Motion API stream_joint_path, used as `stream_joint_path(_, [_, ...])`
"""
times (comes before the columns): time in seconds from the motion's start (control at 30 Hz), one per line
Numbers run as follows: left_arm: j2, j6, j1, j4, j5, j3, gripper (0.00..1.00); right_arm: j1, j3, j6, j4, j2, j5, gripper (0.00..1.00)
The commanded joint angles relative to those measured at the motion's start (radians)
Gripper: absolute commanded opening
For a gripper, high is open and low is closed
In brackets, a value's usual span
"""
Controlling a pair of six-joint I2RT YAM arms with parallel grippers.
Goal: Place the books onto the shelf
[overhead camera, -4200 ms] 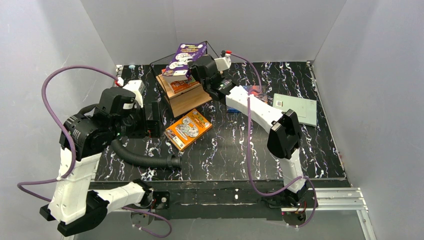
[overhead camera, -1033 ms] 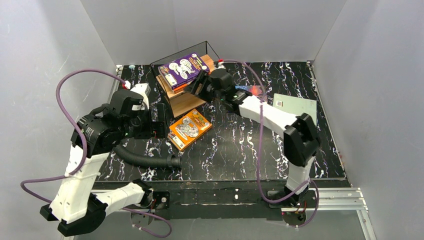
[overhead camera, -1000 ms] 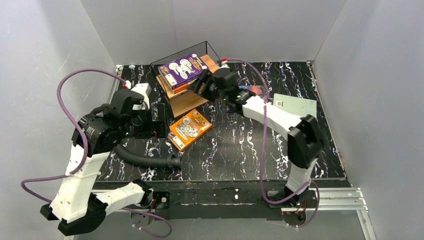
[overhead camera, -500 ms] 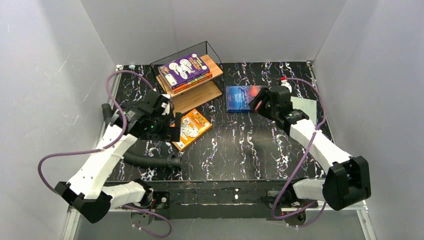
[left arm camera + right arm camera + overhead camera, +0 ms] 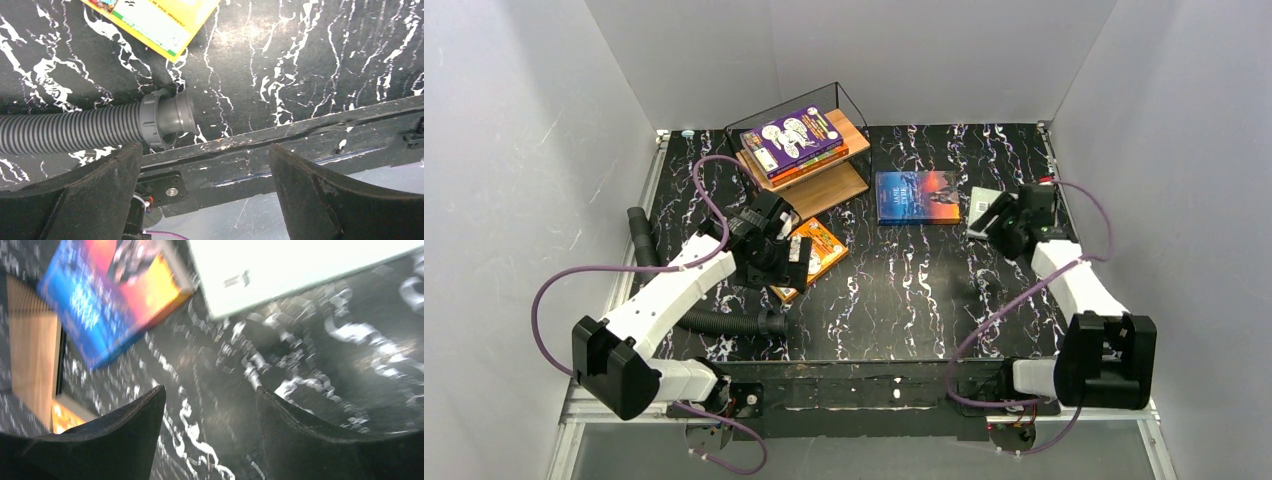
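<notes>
- The right gripper (image 5: 210, 392), jaws spread and gripping nothing, is now hovering over the pale grey-green book (image 5: 980, 203) near the worktop's (image 5: 904, 290) right edge, having left the shelf (image 5: 824, 190) at the far edge.
- The left gripper (image 5: 204, 155), spread wide and empty, is hanging over the orange book (image 5: 819, 250), having swung in from the left edge.
- The purple book (image 5: 792, 138), earlier held aloft, is lying on the shelf's top board, over a second book (image 5: 816, 163) showing only its edge.
- Five books are showing: two on the shelf and three lying on the worktop, with the blue book (image 5: 916, 196) between the shelf and the pale one.
- One shelf and one ribbed hose (image 5: 75, 131) are showing.
</notes>
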Motion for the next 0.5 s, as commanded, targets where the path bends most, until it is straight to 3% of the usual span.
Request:
stream_joint_path(0.0, [0.012,-0.009,-0.005,-0.043,0.069,0.007,0.98,-0.118,0.179,-0.039,-0.068,0.119,0.069,0.74])
stream_joint_path(0.3, [0.018,-0.024,-0.014,-0.035,0.108,0.018,0.98,-0.214,0.608,-0.022,-0.133,0.575,0.131,0.72])
stream_joint_path(0.47, [-0.008,-0.023,-0.015,-0.046,0.101,0.0,0.98,-0.215,1.007,-0.048,-0.354,0.83,0.142,0.71])
